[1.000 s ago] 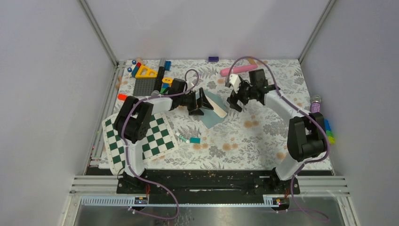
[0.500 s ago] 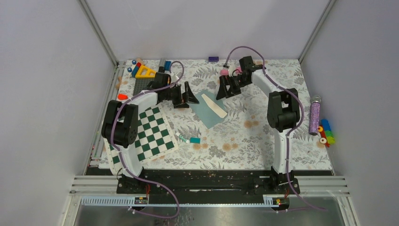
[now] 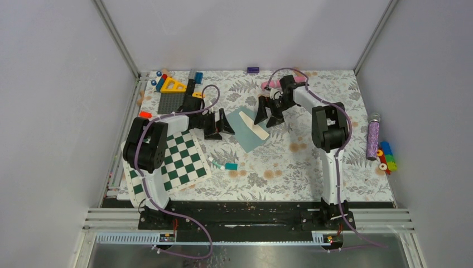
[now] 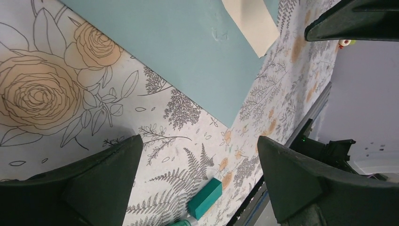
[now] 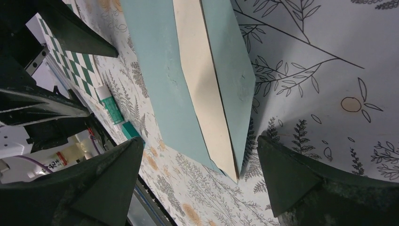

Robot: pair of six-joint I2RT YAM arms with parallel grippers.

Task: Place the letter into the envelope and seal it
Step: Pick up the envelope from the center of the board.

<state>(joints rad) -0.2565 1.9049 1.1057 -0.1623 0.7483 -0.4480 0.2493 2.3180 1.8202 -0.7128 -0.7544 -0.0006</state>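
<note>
The teal envelope [image 3: 245,134] lies flat mid-table, also in the left wrist view [image 4: 179,52] and the right wrist view [image 5: 160,70]. A cream strip of the letter [image 3: 255,128] [image 5: 202,80] [image 4: 251,21] shows between the envelope's body and its flap [image 5: 233,61], which lies open to the side. My left gripper [image 3: 220,125] [image 4: 198,141] stands open just left of the envelope, low over the cloth. My right gripper [image 3: 266,114] [image 5: 200,140] is open at the envelope's far right edge, its fingers straddling the corner without touching it.
A green-white checkerboard [image 3: 170,162] lies front left. A glue stick [image 3: 216,163] and a small teal block [image 3: 231,166] [image 4: 204,197] sit in front of the envelope. Toys [image 3: 175,89] crowd the back left. A purple tube [image 3: 372,137] and coloured blocks [image 3: 386,158] lie at the right edge.
My left gripper drew back leftwards off the envelope, then came nearer. The right gripper shifted left to the envelope's far right edge. The envelope and letter barely moved.
</note>
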